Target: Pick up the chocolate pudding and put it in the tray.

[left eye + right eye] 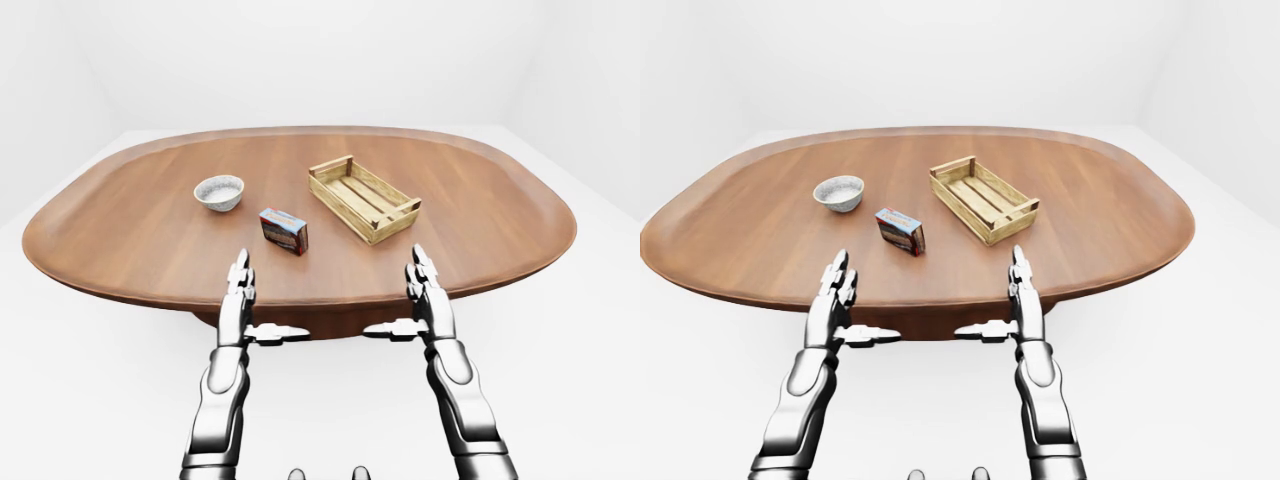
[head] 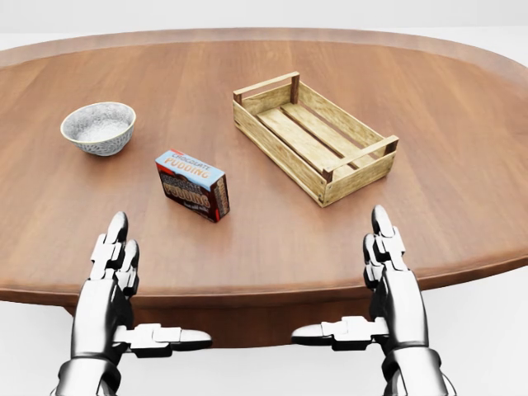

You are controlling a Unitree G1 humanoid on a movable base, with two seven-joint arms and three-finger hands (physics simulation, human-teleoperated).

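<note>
So both the left hand [image 2: 111, 280] and right hand [image 2: 389, 276] are hovering with fingers spread, holding nothing, probably just short of the oval wooden table [image 2: 462, 148]. The boxy chocolate pudding [image 2: 192, 185] is sitting left of the slatted tray [image 2: 312, 135].

On the broad oval wooden bench [image 2: 462, 165] three things stand apart from one another. In the head view the slatted wooden tray [image 2: 312, 136] lies right of centre, set at a slant. The small chocolate pudding box [image 2: 192, 185] sits left of it and lower, seemingly upright on one long side. The round speckled ceramic bowl [image 2: 98, 127] lies further left and higher. Both hands hang at the bench's lower edge: left hand [image 2: 111, 272] below the box, right hand [image 2: 388, 268] below the tray.
</note>
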